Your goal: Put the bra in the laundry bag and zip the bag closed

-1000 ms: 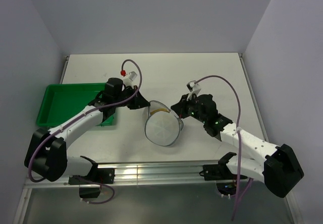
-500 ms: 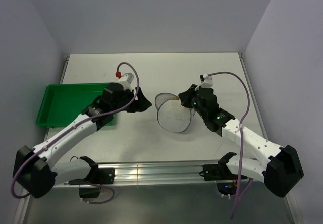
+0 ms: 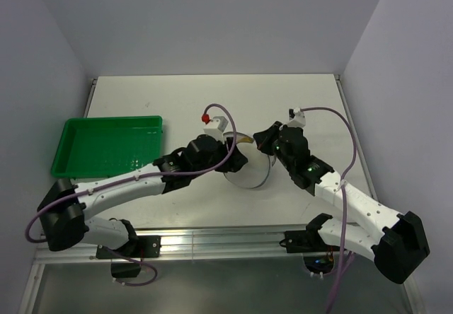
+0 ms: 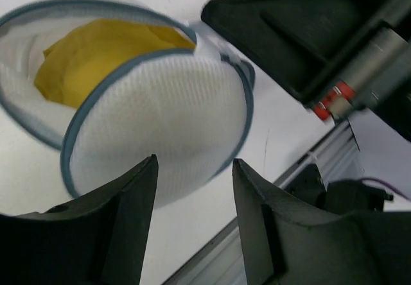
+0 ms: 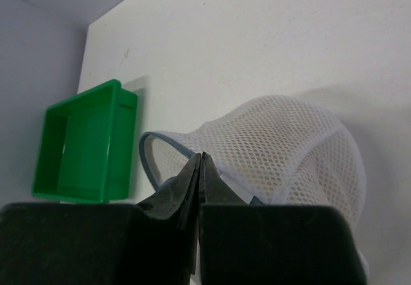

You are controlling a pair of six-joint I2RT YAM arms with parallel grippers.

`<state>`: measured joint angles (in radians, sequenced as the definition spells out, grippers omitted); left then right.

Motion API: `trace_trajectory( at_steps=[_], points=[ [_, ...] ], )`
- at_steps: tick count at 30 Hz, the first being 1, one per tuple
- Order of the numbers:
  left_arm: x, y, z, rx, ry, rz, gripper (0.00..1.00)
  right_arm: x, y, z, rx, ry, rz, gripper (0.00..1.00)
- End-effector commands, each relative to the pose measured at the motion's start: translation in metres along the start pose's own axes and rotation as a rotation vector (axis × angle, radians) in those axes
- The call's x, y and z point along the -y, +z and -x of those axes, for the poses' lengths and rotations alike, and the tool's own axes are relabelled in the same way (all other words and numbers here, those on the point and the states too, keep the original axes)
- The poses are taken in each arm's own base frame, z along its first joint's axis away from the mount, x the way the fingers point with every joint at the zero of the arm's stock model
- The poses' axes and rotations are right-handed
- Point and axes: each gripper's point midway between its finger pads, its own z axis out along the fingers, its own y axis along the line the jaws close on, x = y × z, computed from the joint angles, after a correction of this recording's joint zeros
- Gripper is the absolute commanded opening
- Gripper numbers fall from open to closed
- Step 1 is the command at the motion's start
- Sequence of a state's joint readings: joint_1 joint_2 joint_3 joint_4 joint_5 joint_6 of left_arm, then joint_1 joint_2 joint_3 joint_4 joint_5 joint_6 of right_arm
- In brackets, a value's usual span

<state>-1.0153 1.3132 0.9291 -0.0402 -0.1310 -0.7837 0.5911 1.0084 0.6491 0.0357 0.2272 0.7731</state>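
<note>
A white table (image 3: 212,102) sits boxed in by pale grey walls (image 3: 212,17), with a metal rail (image 3: 212,240) along its near edge and a green tray (image 3: 106,148) off to the left. The laundry bag (image 3: 248,175) is near the middle, between the two arms. From above only a sliver of yellow shows. The left wrist view looks into the half-open mouth and shows the bra (image 4: 96,54) tucked inside, behind the blue zipper trim (image 4: 63,160). The left arm stretches low across the table, the left gripper (image 4: 192,214) close by the bag with its fingers apart, holding nothing. The right arm reaches in from the other side, and the right gripper (image 5: 200,169) has its fingers pressed together, pinching the bag's rim.
</note>
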Motion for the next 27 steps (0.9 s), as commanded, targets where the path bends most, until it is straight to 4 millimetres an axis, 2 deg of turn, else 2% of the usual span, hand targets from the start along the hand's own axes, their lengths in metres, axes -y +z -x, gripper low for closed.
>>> trace_trajectory(
  at_steps=[1,4,8,13,18,22,26,27],
  points=[
    [0.030,0.020,0.036,0.142,-0.053,-0.045,0.57,-0.014,-0.008,0.007,0.008,0.045,0.063,0.00],
    [0.024,0.036,0.031,0.140,-0.035,0.013,0.63,-0.017,-0.010,0.005,-0.013,0.054,0.086,0.00],
    [0.011,0.044,0.033,0.175,-0.001,0.099,0.68,-0.019,-0.011,0.002,-0.036,0.061,0.117,0.00],
    [-0.014,0.034,0.046,0.229,0.104,0.251,0.69,-0.016,-0.011,0.001,-0.045,0.065,0.128,0.00],
    [-0.024,0.014,0.049,0.246,0.168,0.262,0.72,-0.013,-0.009,0.000,-0.052,0.077,0.143,0.00],
    [-0.036,0.016,0.044,0.186,0.219,0.278,0.74,-0.014,-0.009,0.000,-0.051,0.079,0.155,0.00],
    [-0.055,0.014,0.041,0.147,0.185,0.275,0.74,-0.011,-0.010,0.001,-0.043,0.077,0.154,0.00],
    [-0.064,0.012,0.026,0.112,0.181,0.271,0.74,-0.009,-0.011,0.002,-0.040,0.077,0.153,0.00]
  ],
)
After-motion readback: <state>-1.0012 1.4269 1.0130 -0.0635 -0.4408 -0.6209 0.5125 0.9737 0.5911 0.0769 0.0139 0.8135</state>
